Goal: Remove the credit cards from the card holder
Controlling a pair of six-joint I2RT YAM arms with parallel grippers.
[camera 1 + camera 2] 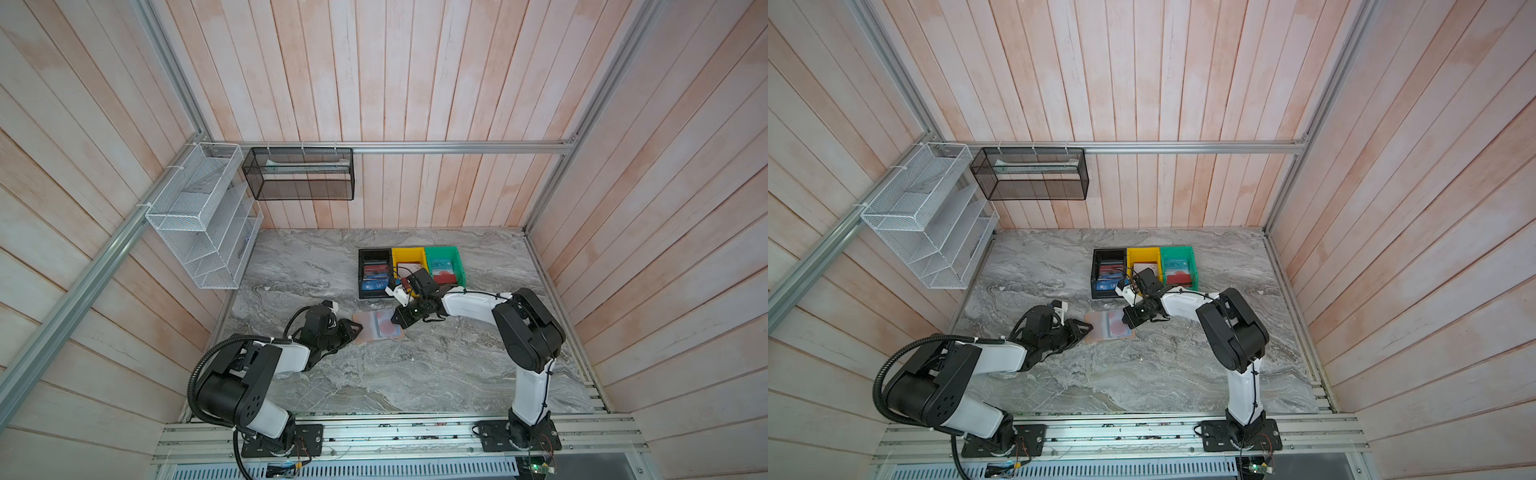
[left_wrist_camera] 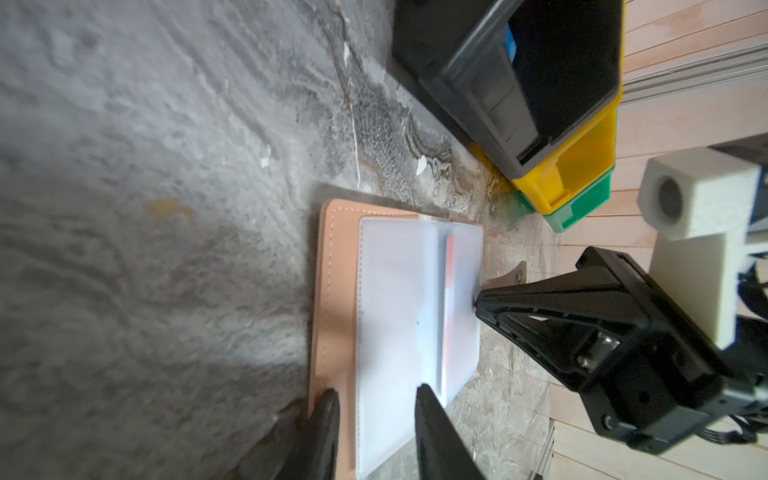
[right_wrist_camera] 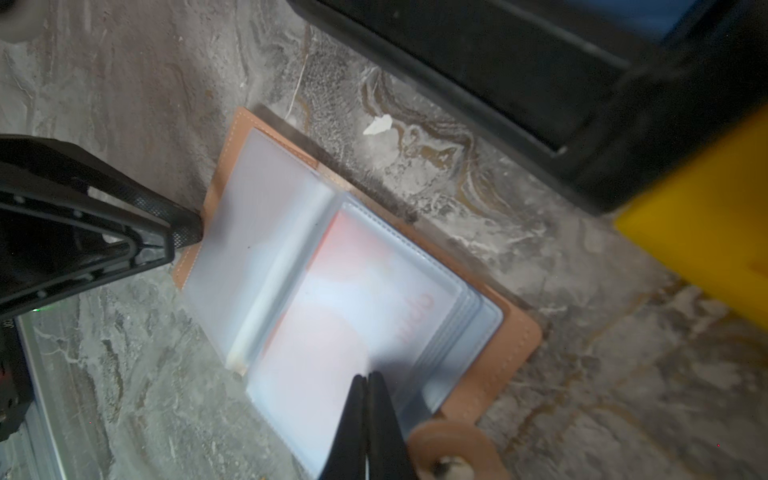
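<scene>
Three open bins stand in a row, touching one another, at the back of the bench (image 1: 415,374). The black bin (image 1: 375,254) holds several cards, reddish ones behind a blue card (image 1: 372,286) with white lettering. The yellow bin (image 1: 408,254) holds a pale one, partly hidden by the right arm (image 1: 469,305). The green bin (image 1: 457,266) holds a teal card (image 1: 439,262) with a red one in front of it. The card holder (image 1: 376,326) lies open and flat on the bench just in front of the bins, between the two arms, with its tan cover down and its clear sleeve pages up.

Both top views show only a reddish blur in the holder. The right wrist view shows this to be a pale card (image 3: 353,299) with a red patch and red lettering, inside the top sleeve on the snap tab (image 3: 451,449) side. The facing sleeve shows plain frosted plastic. In that view the right pincer (image 3: 368,386) is clenched, fingers together at that sleeve's outer edge; whether they nip card or plastic I cannot tell. The left wrist view shows the left pincer (image 2: 374,399) released. Its fingers are apart, with tips at the holder's opposite edge, one on the tan cover and one on the sleeve page
</scene>
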